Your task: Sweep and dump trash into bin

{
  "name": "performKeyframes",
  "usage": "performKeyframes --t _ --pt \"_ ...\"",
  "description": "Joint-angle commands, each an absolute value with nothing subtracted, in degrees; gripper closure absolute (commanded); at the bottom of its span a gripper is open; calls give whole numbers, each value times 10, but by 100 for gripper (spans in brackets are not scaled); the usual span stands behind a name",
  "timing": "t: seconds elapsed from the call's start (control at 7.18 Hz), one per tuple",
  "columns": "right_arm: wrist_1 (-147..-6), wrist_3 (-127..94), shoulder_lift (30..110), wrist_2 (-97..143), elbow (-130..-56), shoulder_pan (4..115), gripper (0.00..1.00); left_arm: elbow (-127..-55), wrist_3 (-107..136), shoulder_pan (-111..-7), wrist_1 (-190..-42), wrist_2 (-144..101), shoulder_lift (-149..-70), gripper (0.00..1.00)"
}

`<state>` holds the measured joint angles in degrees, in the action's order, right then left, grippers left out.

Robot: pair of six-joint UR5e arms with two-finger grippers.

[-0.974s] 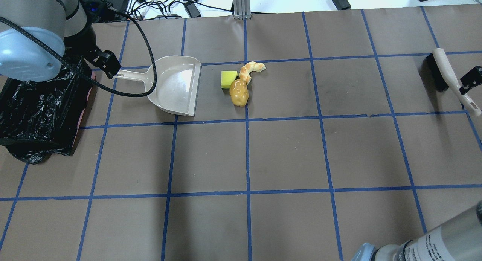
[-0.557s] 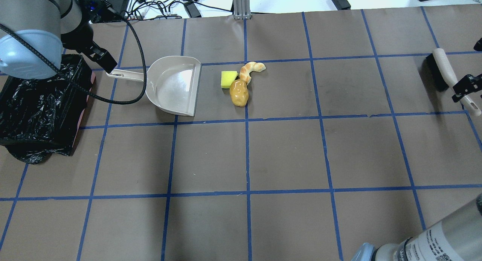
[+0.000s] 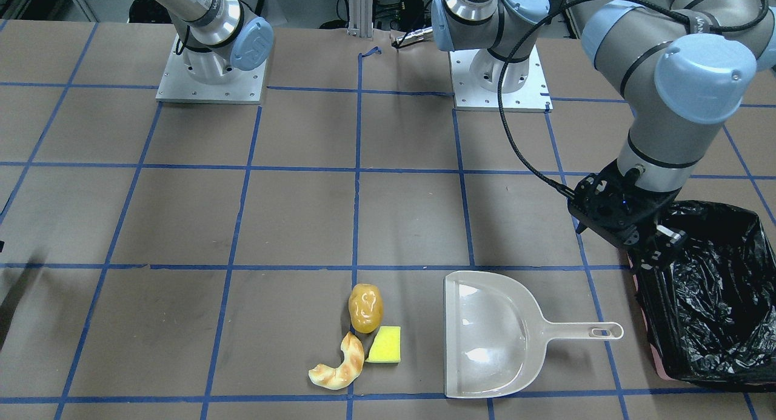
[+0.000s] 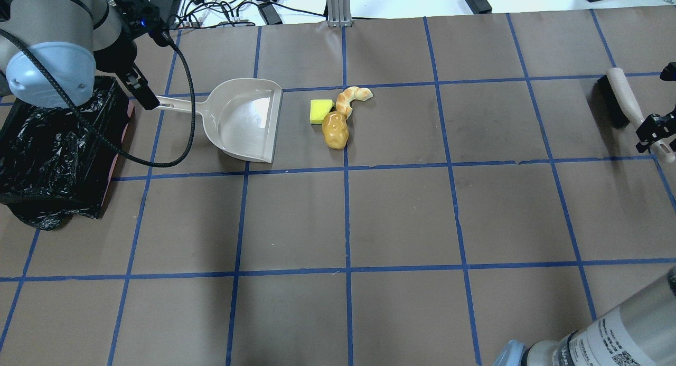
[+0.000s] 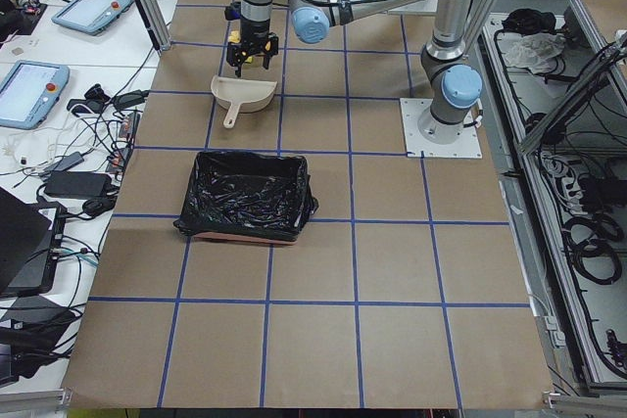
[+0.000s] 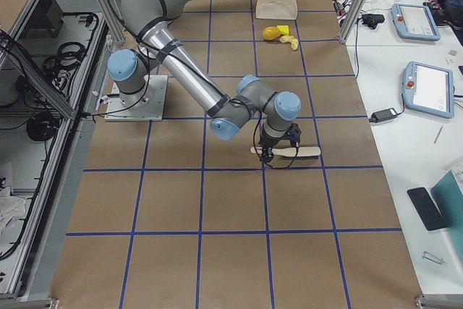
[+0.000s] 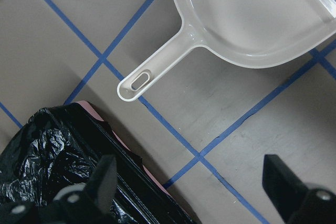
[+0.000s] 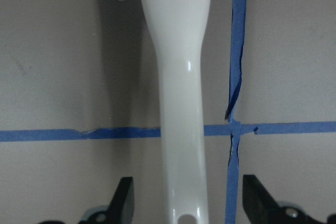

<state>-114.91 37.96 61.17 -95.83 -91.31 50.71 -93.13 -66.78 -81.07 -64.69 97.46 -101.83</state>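
- I read this as the pick-up step. Neither tool is in hand and nothing has been swept.
- The trash sits in one tight cluster around mid-table, in the far half. It is a potato-like lump (image 4: 335, 131), a croissant piece (image 4: 351, 99) and a yellow sponge wedge (image 4: 319, 111), each touching or just beside the others.
- The dustpan (image 4: 243, 118) lies flat just left of the cluster with its open mouth facing the trash. A strip of bare table separates the two.
- The bin (image 4: 63, 144) stands at the left edge of the table, beyond the end of the dustpan handle (image 7: 157, 66). I see none of the three trash pieces in it.
- The left gripper (image 7: 191, 192) hangs above the gap between the bin's corner and the handle tip. Its jaws are spread wide and hold nothing, and the handle lies ahead of the fingers rather than between them.
- The right gripper (image 8: 190, 203) is at the far right, spread open astride the handle of the brush (image 4: 620, 99). There is a gap on both sides, so it has no grip yet.
- Next, I would close the right jaws squarely on the brush handle.
- On the left, I would slide forward over the dustpan handle, drop down and pinch it. I would take care not to snag the bin liner.
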Motion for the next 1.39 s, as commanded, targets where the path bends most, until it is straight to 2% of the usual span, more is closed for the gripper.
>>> performKeyframes --t 0.0,0.42,0.56,0.84,1.11,1.25 --pt "-1148 370 611 -963 -913 508 39 -928 -795 -809 -647 942 -1037 2" --pt "-1147 370 611 -963 -913 508 45 -883 -926 -806 -652 913 -1093 5" --pt "-1147 370 611 -963 -912 508 61 -876 -954 -796 -652 899 -1108 6" --pt "-1147 370 612 -962 -911 508 76 -876 -989 -775 -650 882 -1121 5" --pt "-1146 370 612 -957 -911 508 100 -875 -989 -775 -648 882 -1125 5" --pt "-1137 370 613 -956 -911 508 100 -877 -989 -775 -648 881 -1126 5"
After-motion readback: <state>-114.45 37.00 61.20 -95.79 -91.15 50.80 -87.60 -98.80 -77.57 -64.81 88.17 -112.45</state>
